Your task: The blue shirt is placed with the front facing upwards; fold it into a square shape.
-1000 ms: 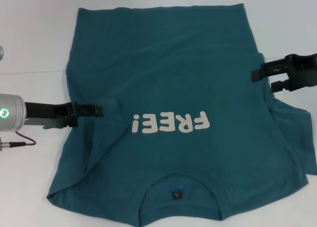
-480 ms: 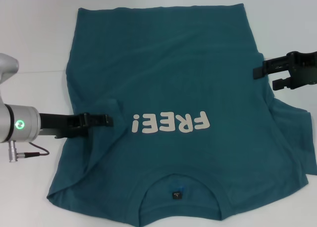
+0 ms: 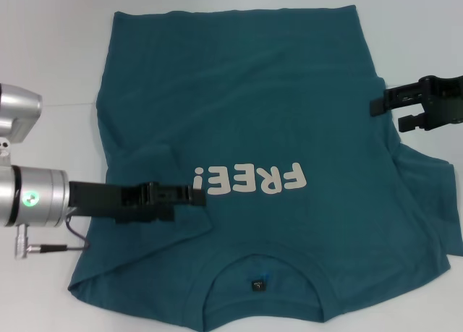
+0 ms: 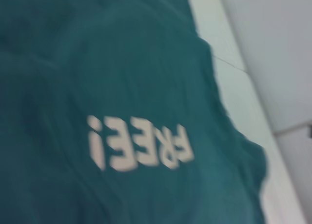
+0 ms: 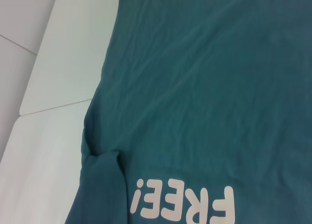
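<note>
The blue shirt (image 3: 275, 115) lies flat on the white table with its white "FREE!" lettering (image 3: 249, 180) facing up and its collar (image 3: 260, 274) at the near edge. My left gripper (image 3: 199, 195) reaches in over the shirt's left side, just left of the lettering. It is open at a fold of the fabric, which is drawn inward. My right gripper (image 3: 385, 115) stands open at the shirt's right edge, above the spread right sleeve (image 3: 434, 216). Both wrist views show the shirt (image 4: 122, 63) (image 5: 219, 87) but no fingers.
The white table (image 3: 51, 43) shows bare to the left of the shirt and beyond its far hem. A cable (image 3: 51, 247) hangs from my left wrist over the table beside the shirt's left edge.
My left gripper has moved right and nearer, from the shirt's left edge to beside the lettering, dragging the left fabric inward. My right gripper has stayed in place.
</note>
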`<state>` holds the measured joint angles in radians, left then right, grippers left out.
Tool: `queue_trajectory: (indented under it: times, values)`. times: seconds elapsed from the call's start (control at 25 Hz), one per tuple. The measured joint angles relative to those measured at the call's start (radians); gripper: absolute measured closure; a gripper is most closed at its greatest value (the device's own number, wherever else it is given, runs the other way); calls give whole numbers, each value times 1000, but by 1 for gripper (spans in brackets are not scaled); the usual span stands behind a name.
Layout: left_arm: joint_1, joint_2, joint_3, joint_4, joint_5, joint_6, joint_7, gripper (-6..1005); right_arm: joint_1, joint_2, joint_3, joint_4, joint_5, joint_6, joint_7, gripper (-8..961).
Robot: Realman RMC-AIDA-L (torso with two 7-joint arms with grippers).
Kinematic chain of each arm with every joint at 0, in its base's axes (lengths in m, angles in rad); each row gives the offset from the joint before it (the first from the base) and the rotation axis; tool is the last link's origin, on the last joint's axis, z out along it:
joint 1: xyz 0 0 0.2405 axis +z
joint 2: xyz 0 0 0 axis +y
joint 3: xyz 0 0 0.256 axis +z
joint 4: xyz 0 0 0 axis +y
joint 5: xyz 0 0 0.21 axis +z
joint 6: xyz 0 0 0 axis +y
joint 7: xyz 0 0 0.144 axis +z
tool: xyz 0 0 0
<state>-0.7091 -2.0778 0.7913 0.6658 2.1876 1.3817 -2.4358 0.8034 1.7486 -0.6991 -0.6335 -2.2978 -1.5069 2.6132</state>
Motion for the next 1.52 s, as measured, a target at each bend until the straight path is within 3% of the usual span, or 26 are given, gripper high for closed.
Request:
queue_trajectory:
  times: [0.08, 0.28, 0.56, 0.72, 0.96, 1.12, 1.36, 1.52]
  values:
    - [11, 12, -1, 2, -20, 106, 5, 52, -1, 0, 0, 0, 0, 1, -1, 57]
    - [54, 11, -14, 42, -21, 108, -4, 52, -3, 0, 0, 0, 0, 5, -2, 57]
    - [126, 13, -100, 94, -19, 141, 15, 52, -23, -4, -2, -3, 0, -4, -15, 58]
    - [165, 9, -144, 124, -22, 185, 19, 52, -47, -22, 0, -13, -1, -18, -17, 58]
    - [182, 6, -173, 141, -23, 204, 15, 53, -101, -72, 14, -15, -37, -72, -1, 57]
    - [177, 5, -175, 141, -23, 202, 11, 53, -140, -81, 40, -17, -75, -75, 11, 58]
    - [171, 5, -175, 139, -24, 193, 9, 53, -176, -67, 99, -18, -115, -1, 5, 58]
    - [171, 5, -175, 138, -25, 190, 6, 53, -195, -21, 222, -25, -38, 81, -69, 57]
